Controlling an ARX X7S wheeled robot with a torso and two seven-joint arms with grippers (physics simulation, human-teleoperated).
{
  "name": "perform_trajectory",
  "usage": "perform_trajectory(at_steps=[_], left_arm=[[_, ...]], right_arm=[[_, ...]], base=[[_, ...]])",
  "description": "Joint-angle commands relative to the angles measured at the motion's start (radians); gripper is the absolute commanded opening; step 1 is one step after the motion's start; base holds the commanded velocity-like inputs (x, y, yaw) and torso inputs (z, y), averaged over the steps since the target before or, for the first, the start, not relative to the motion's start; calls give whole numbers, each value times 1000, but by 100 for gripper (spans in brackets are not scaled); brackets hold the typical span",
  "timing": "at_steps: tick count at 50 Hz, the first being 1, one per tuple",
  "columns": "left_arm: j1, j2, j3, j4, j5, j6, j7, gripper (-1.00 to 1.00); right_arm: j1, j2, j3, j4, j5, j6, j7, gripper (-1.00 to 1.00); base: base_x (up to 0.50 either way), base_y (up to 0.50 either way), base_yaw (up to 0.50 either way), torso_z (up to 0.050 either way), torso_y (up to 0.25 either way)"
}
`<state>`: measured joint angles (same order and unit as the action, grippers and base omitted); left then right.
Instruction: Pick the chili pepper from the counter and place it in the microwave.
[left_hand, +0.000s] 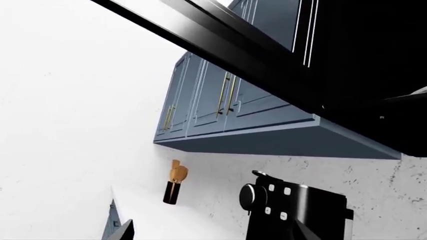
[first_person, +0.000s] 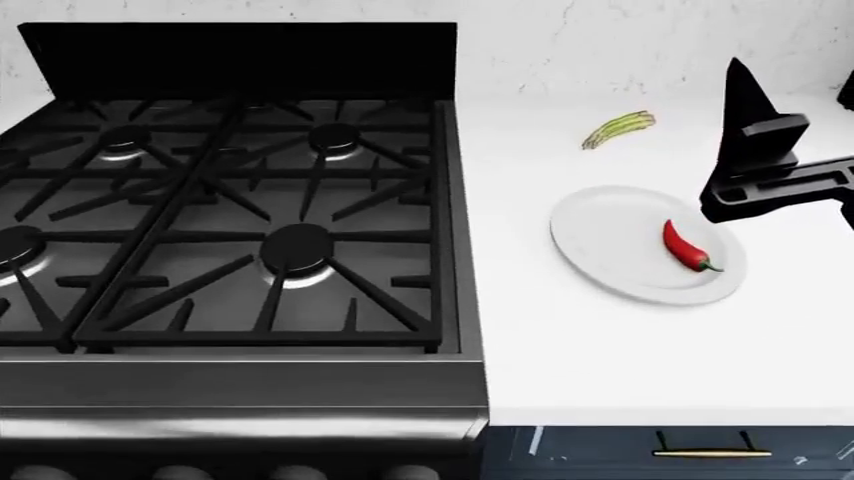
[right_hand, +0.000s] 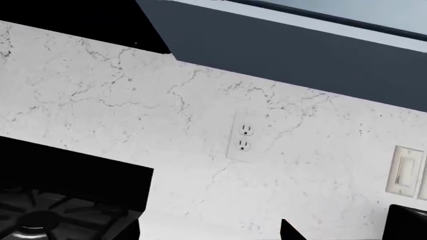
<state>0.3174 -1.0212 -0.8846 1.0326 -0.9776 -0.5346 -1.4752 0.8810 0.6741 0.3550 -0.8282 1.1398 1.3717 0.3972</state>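
Observation:
The chili pepper, small, glossy red with a green stem, lies on the right half of a white plate on the white counter. My right gripper hovers open just behind and to the right of the plate, fingers pointing toward the back wall. In its wrist view the right gripper has only wall between its tips. My left gripper is open and empty, facing a wall and cabinets; it is out of the head view. A black appliance with a knob and buttons shows; I cannot tell whether it is the microwave.
A black gas stove fills the left of the head view. A green asparagus bundle lies behind the plate. Blue-grey wall cabinets, a utensil holder, a wall socket and a light switch show in the wrist views.

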Motion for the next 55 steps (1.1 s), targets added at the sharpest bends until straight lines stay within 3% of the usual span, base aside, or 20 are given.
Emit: perform_trajectory(at_steps=[1,20,38,50,53,55], left_arm=[[15,1,2,-8,9,20,5,100],[35,7,-32,1,-4,30,16,100],[52,-10,-19,-7,-1,63,5,100],[60,-16,-33,-2,-23,60,-1,100],[74,-34,-72,11,-63,46,-22,100],[156,-76,-129,14,-98,87,-69,100]], right_arm=[[-16,28,-1,11,24,-16,-36,100],[-20,100,37,175,262,79,-50,100],[-86,130,-24,245,205,60,-77,100],[124,157,-183,442,297,162,10,100],[178,166,-232,497,319,175,38,100],[212,172,-268,534,340,180,61,100]], base=[[0,0,0,0,0],[0,0,0,0,0],[0,0,0,0,0],[0,0,0,0,0],[0,0,0,0,0],[0,0,0,0,0]])
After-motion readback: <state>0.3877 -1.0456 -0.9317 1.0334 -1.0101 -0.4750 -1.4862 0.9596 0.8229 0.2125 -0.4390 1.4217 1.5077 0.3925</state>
